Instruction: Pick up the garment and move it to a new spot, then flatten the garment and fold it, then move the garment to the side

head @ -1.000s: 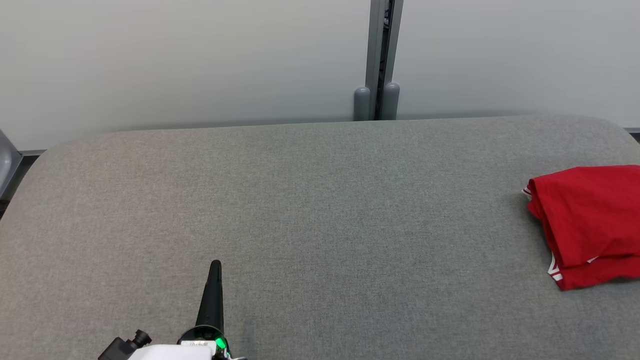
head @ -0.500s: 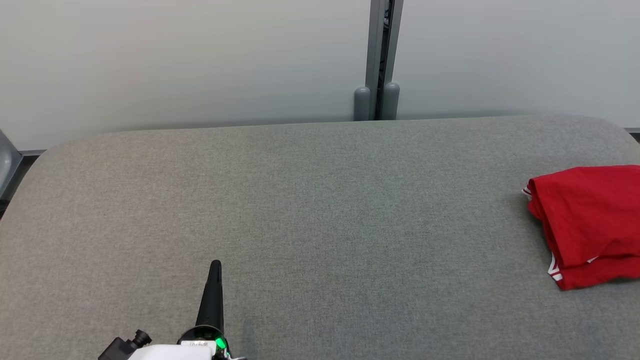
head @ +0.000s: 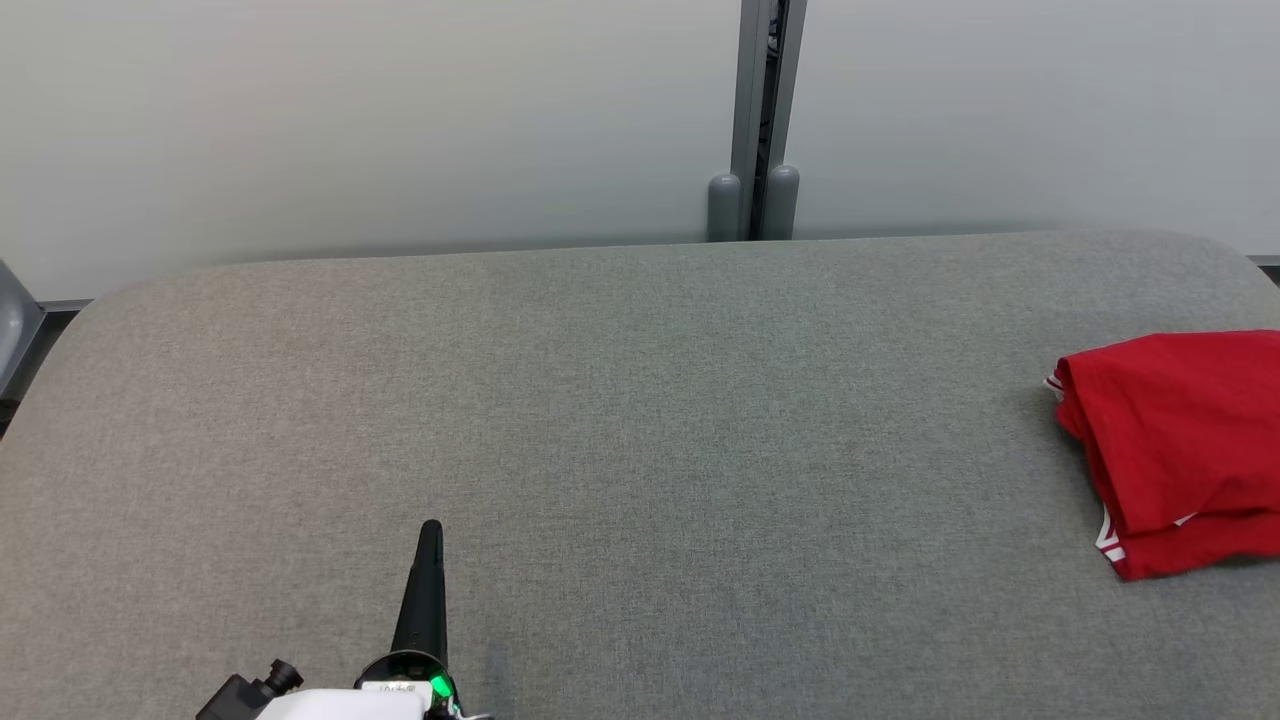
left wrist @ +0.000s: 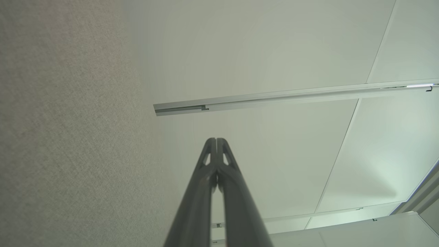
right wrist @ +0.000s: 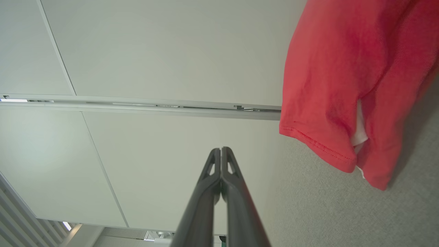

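Note:
The garment [head: 1185, 450] is a red folded piece with white trim, lying at the right edge of the grey table [head: 640, 420] in the head view. It also hangs into the right wrist view as the garment [right wrist: 346, 82] at the upper right. My left gripper [head: 431, 528] is held up above the lower left of the table, far from the garment, fingers pressed together. In its own wrist view my left gripper [left wrist: 216, 140] is shut with nothing in it. My right gripper [right wrist: 221, 149] is shut too, holding nothing, with the garment just to its right.
A pale wall with a grey vertical post [head: 760, 120] stands behind the table's far edge. The table's corners are rounded, and a dark gap shows past its left end [head: 20, 340].

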Available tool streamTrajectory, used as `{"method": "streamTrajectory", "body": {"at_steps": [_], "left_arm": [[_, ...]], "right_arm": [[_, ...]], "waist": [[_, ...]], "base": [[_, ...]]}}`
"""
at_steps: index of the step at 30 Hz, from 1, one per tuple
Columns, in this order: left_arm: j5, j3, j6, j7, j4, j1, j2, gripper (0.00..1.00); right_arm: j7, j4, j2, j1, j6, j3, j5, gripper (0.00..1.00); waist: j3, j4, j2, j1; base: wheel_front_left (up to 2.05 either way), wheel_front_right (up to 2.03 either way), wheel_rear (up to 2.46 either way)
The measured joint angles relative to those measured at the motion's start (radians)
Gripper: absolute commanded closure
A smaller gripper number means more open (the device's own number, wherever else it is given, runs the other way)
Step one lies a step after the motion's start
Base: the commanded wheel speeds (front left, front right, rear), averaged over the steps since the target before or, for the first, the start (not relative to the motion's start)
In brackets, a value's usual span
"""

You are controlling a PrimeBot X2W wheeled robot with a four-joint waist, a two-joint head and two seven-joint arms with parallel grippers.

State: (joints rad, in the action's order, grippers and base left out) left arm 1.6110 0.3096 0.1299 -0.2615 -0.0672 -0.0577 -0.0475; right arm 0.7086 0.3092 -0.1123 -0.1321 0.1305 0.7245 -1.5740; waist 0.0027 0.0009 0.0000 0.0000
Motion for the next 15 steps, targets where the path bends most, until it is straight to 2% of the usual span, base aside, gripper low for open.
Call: {"method": "streamTrajectory", "body": {"at_steps": [15], "left_arm": [[0.000,0.000,0.000,0.000,0.000,0.000,0.000,1.00]], "right_arm": [[0.001,0.000,0.002,-0.001,0.000,0.002,0.000,1.00]], "waist": [[0.000,0.000,0.0000,0.0000]], "base": [[0.00,0.00,0.00]]}}
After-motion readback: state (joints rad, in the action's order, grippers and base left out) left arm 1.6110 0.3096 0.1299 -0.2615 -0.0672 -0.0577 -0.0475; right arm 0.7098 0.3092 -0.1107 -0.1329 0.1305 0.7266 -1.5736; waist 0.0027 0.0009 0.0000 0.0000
